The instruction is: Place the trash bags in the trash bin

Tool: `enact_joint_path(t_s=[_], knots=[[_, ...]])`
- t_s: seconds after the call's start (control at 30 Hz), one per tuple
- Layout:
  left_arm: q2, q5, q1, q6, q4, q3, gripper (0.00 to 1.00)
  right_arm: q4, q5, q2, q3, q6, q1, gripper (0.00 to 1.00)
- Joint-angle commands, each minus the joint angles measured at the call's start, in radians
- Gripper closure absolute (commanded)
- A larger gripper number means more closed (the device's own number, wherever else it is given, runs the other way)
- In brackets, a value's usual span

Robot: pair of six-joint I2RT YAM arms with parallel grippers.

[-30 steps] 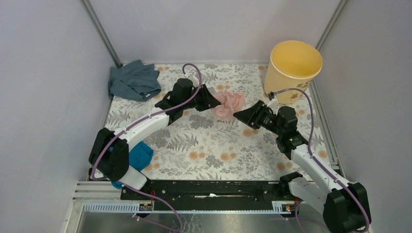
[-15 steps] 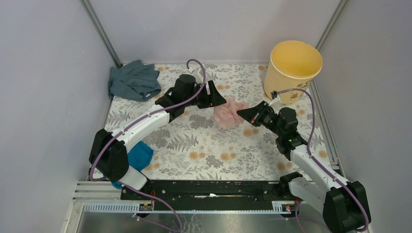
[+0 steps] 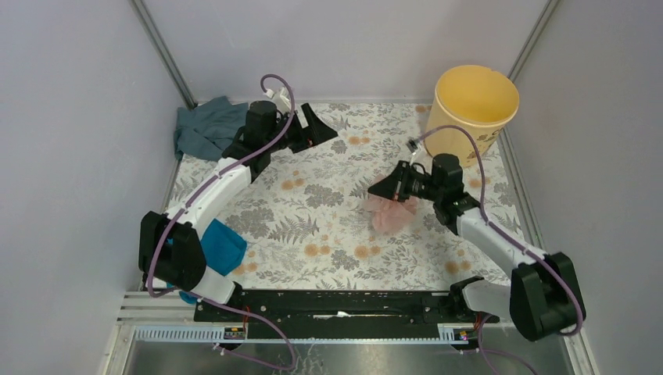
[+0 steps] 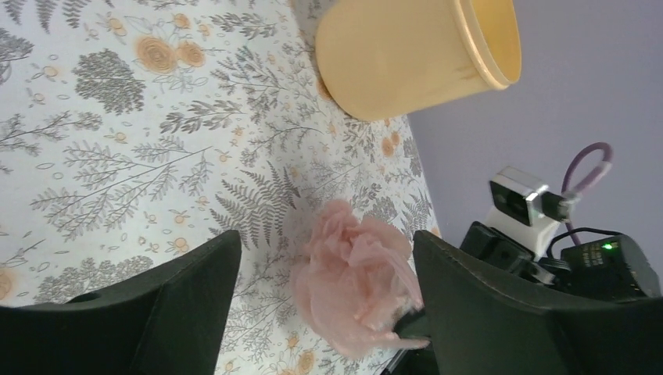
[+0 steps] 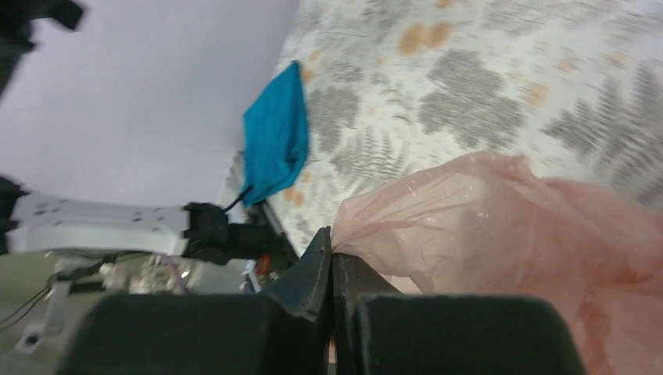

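The pale pink, crumpled trash bag [image 3: 393,212] hangs from my right gripper [image 3: 385,187], right of the table's middle. In the right wrist view the jaws of that gripper [image 5: 330,234] are pressed together on a pinch of the bag's film [image 5: 508,234]. The yellow-orange trash bin [image 3: 473,105] stands upright at the back right corner, apart from the bag. My left gripper [image 3: 317,129] is open and empty near the back left. Its wrist view looks between its wide fingers [image 4: 324,238] at the bag [image 4: 352,273] and the bin [image 4: 406,55] beyond.
A grey-blue cloth [image 3: 211,129] lies crumpled in the back left corner, just behind the left arm. A teal cloth [image 3: 221,244] [image 5: 275,137] sits by the left arm's base. Grey walls close in the flowered table [image 3: 328,234] on three sides.
The left gripper opened, let go of the bag and drew back to the back left. The right gripper shut on the bag.
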Motion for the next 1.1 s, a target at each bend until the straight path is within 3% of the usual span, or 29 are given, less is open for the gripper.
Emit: enact_joint_path(t_s=[0.0,0.1,0.3,0.5,0.7,0.87,1.07], knots=[[0.016,0.123,0.071,-0.065,0.122,-0.015,0.12,0.092,-0.226,0.103,0.201,0.068,0.074,1.00],[0.017,0.169,0.094,-0.079,0.135,-0.007,0.10,-0.092,-0.100,0.151,0.289,0.029,0.108,1.00],[0.026,0.177,0.101,-0.090,0.135,-0.006,0.10,-0.119,-0.212,0.183,0.216,-0.018,0.109,1.00],[0.032,0.162,0.085,-0.096,0.109,-0.002,0.01,-0.492,0.017,0.174,0.111,-0.240,0.107,1.00],[0.015,-0.035,-0.076,0.090,-0.140,0.098,0.01,-0.438,0.070,0.058,0.038,-0.231,0.107,1.00],[-0.137,-0.108,-0.170,0.060,-0.093,-0.149,0.01,-0.483,0.175,-0.008,0.018,-0.282,0.108,1.00],[-0.193,-0.173,-0.191,0.007,-0.083,-0.365,0.01,-0.456,0.133,-0.032,-0.014,-0.294,0.108,1.00]])
